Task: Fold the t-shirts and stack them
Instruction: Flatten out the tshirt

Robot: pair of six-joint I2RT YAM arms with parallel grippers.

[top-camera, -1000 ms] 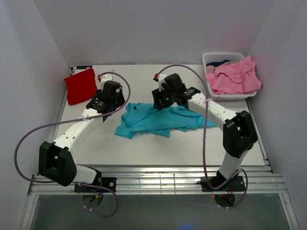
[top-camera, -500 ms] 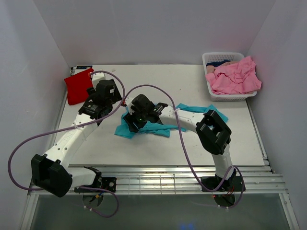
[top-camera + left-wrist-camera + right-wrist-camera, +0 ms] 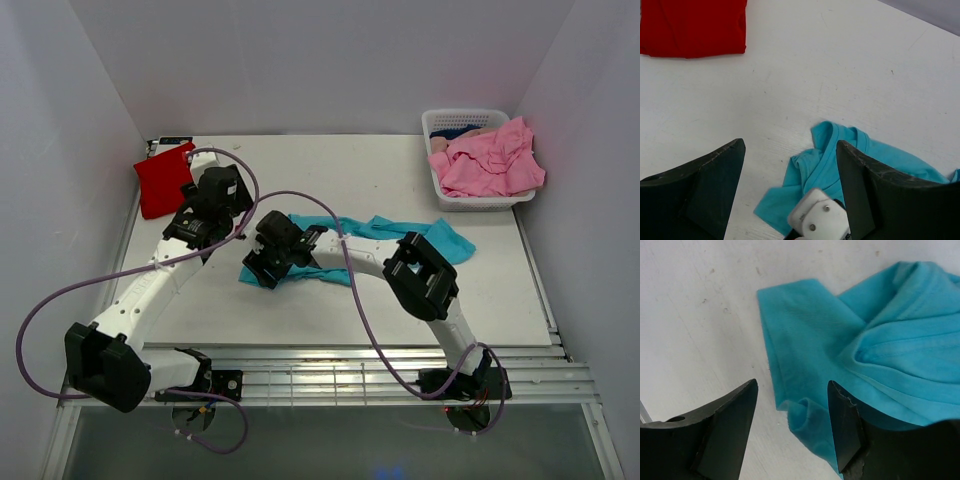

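Fold of teal t-shirt (image 3: 880, 340) judged in hand. Left end effector (image 3: 790, 150) spread, empty, high above the table. Right end effector (image 3: 792, 390) spread, shirt corner between fingers, ungripped; corner to be pinched next.

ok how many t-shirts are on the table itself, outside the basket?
2. Folded red t-shirt at the far-left corner; teal t-shirt rumpled mid-table. The pink pile in the basket may hold more.

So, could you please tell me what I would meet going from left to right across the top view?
Red shirt → left claw → teal shirt → basket
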